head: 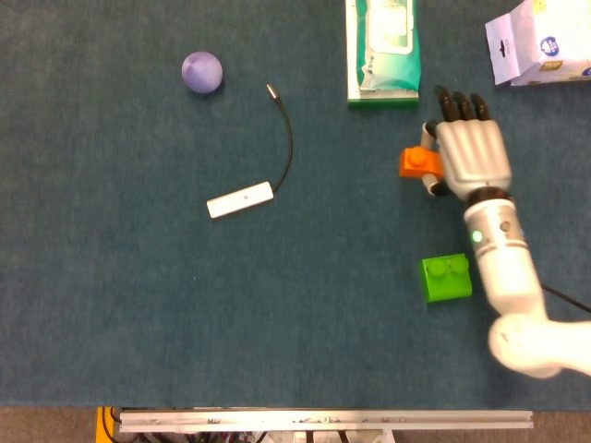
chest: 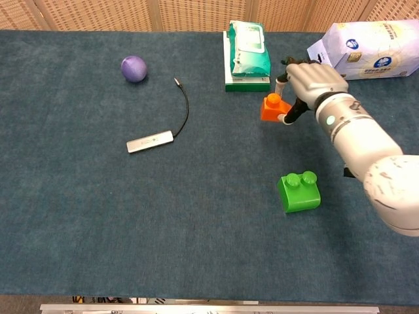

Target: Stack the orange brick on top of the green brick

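My right hand (head: 469,148) (chest: 311,82) pinches the small orange brick (head: 418,163) (chest: 273,108) between thumb and a finger, holding it off the carpet. The green brick (head: 447,278) (chest: 300,191) lies on the blue carpet nearer to me, below the hand and uncovered in both views. The orange brick sticks out to the left of the palm. My left hand shows in neither view.
A green wipes pack (head: 382,48) (chest: 247,55) lies just beyond the hand. A white bag (head: 540,41) (chest: 366,50) sits at the far right. A white dongle with a black cable (head: 241,199) (chest: 151,140) and a purple ball (head: 201,71) (chest: 133,68) lie to the left.
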You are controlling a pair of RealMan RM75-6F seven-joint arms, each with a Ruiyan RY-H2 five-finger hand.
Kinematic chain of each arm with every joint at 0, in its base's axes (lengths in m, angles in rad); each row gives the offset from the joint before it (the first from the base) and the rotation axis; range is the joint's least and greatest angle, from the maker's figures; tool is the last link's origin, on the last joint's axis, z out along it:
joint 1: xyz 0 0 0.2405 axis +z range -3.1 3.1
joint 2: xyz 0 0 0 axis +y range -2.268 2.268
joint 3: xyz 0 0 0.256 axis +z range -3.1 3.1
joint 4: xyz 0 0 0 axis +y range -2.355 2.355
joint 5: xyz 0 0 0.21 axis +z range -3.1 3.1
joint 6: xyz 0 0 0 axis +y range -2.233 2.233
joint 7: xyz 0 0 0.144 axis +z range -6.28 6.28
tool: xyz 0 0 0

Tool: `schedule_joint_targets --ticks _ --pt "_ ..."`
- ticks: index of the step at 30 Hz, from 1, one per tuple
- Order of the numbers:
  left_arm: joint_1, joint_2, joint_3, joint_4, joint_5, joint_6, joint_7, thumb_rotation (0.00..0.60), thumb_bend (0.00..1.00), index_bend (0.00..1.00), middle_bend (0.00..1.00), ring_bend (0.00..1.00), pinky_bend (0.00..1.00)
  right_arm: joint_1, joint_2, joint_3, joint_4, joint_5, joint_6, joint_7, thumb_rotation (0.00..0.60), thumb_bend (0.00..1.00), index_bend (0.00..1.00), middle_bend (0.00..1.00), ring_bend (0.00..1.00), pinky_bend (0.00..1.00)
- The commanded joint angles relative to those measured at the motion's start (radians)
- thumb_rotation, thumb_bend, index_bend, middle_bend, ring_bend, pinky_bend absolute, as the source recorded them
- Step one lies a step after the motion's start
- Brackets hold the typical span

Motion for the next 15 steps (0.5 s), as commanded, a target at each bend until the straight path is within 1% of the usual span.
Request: schedule_joint_targets --ticks 1,5,9,12,15 --pt "-0.005 -0.005 -0.001 -0.006 0.006 0.000 0.011 0.600 0.00 0.67 0.54 0.45 0.54 -0.067 0.125 -0.055 -0.148 -0.094 0.045 0.051 0.600 0.32 0.48 0.04 0.00 0.00" --pt "-0.015 -0.012 -0.004 -0.019 0.011 -0.003 0.033 0.600 0.00 0.60 0.51 0.45 0.54 -0.118 0.218 -0.109 -0.253 -0.185 0.061 0.103 0.600 0.32 0.48 0.04 0.00 0.00" --pt "-0.019 -0.019 -0.009 -0.026 0.011 -0.002 0.044 0.600 0.00 0.56 0.51 0.45 0.54 -0.165 0.288 -0.167 -0.319 -0.276 0.067 0.153 0.600 0.32 0.48 0.04 0.00 0.00" --pt "-0.021 -0.022 -0.010 -0.029 0.007 -0.005 0.056 0.600 0.00 0.56 0.51 0.45 0.55 -0.196 0.320 -0.210 -0.344 -0.342 0.072 0.181 0.600 0.32 0.48 0.04 0.00 0.00" --pt "-0.022 -0.022 -0.010 -0.032 0.003 -0.006 0.064 0.600 0.00 0.56 0.51 0.45 0.55 -0.220 0.333 -0.248 -0.352 -0.393 0.063 0.204 0.600 0.32 0.48 0.04 0.00 0.00"
